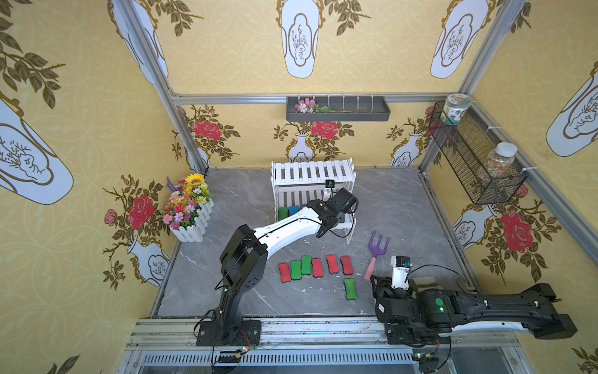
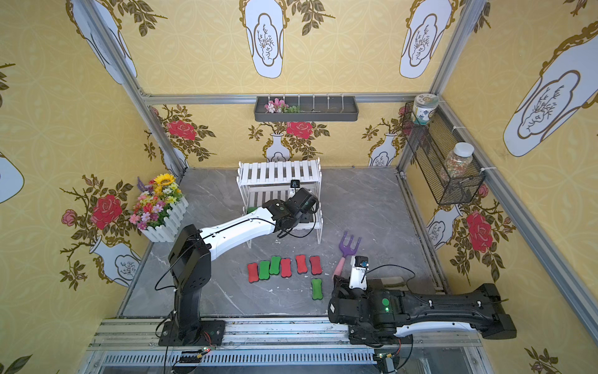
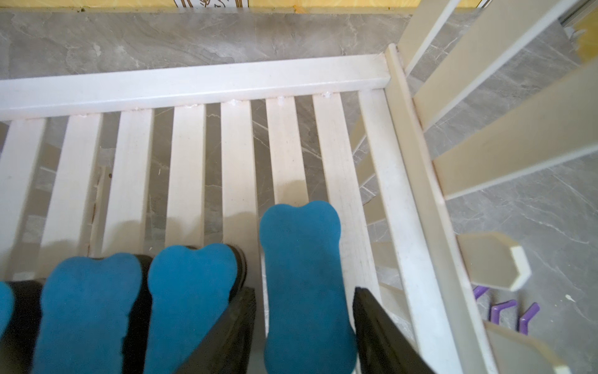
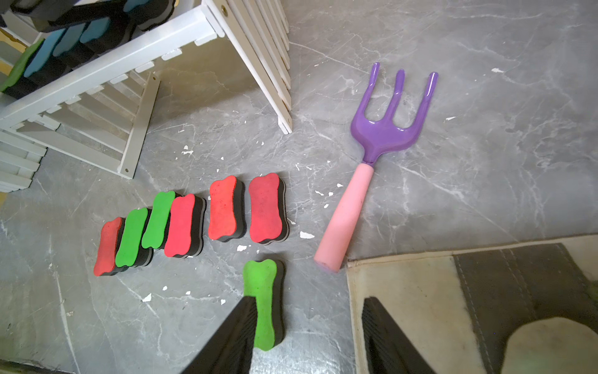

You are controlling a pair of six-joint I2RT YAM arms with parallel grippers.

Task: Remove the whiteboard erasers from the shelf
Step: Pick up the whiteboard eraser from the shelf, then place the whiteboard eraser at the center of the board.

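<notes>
**A:** Where are the whiteboard erasers point(image 1: 317, 267)?

**B:** Some lie on the lower tier of the shelf point(image 1: 312, 171), which stands at the middle of the tabletop's point(image 1: 388, 207) far edge. The left wrist view shows three blue ones side by side on that tier, with a sliver of a fourth at the picture's edge. In a top view a green eraser point(image 1: 283, 212) lies at the tier's left end, next to a blue one.

**A:** And the left fingers?

**B:** The left fingers point(image 3: 372, 317) straddle the blue eraser point(image 3: 301, 233) nearest the shelf's right side frame. One finger touches its flank and the other stands just beside it. I cannot tell whether they pinch it.

**A:** What lies off the shelf?

**B:** Seven erasers lie on the tabletop in front of it. There is a row of six point(image 1: 306, 265), running red, green, green, red, red, red. A lone green eraser point(image 1: 350, 289) lies nearer the front edge.

**A:** The right fingers?

**B:** The right fingers point(image 4: 239, 323) hang released with nothing between them, near the front edge and right of its middle. They are over the tabletop between that lone green eraser and a cream-and-grey mat point(image 4: 420, 291). A purple garden fork point(image 4: 382, 129) with a pink handle lies just beyond.
</notes>
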